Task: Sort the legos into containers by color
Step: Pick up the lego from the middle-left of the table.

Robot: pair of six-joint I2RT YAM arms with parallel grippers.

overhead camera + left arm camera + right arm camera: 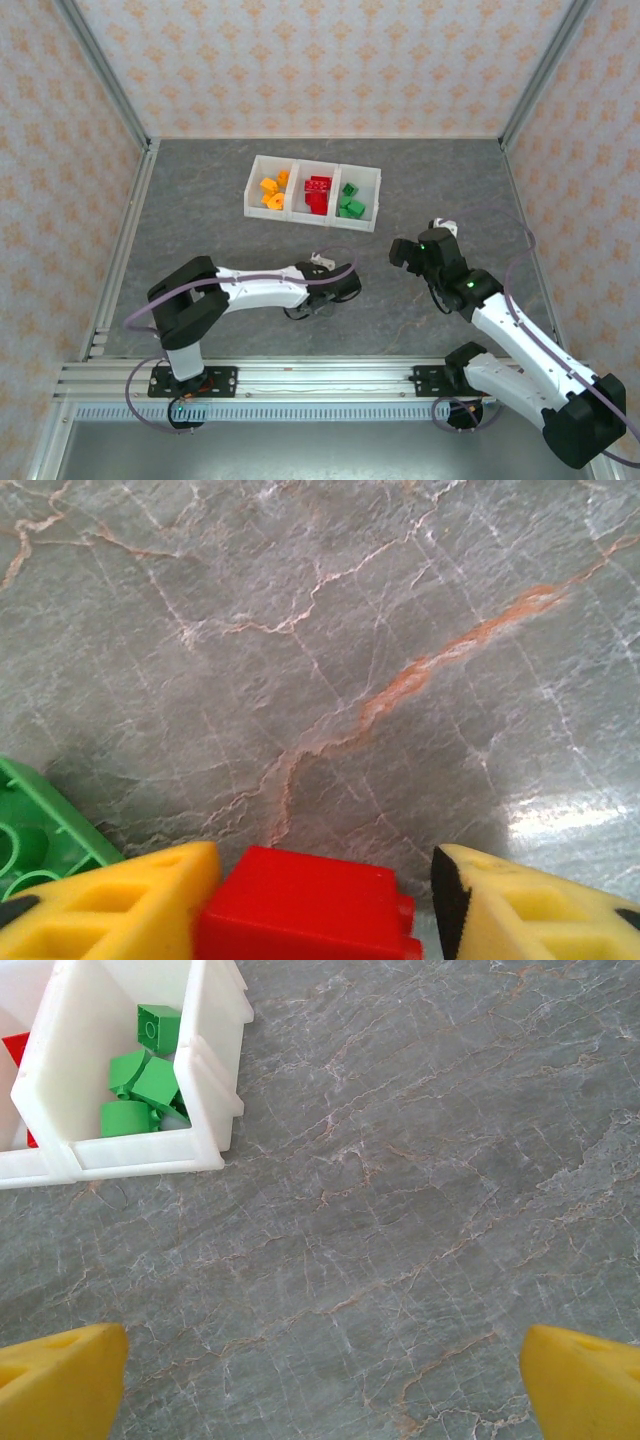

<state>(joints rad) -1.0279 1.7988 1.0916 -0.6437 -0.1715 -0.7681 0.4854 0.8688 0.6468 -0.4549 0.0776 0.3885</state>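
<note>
Red brick sits closest to the left wrist lens, resting on the grey veined table between the yellow fingers of the left pincer. One finger presses against the brick's side. The other finger stands a sliver away from its studs, so the pincer is narrowed around it, but I cannot tell whether it truly grips. A green brick lies just beside the touching finger, on its outer side.

From above, the left pincer is low over the table, well short of the containers. These hold orange pieces in the left bin, red pieces in the middle and green pieces in the right.

Over bare table, the right pincer is spread wide with nothing in it, near the green bin's corner.
</note>
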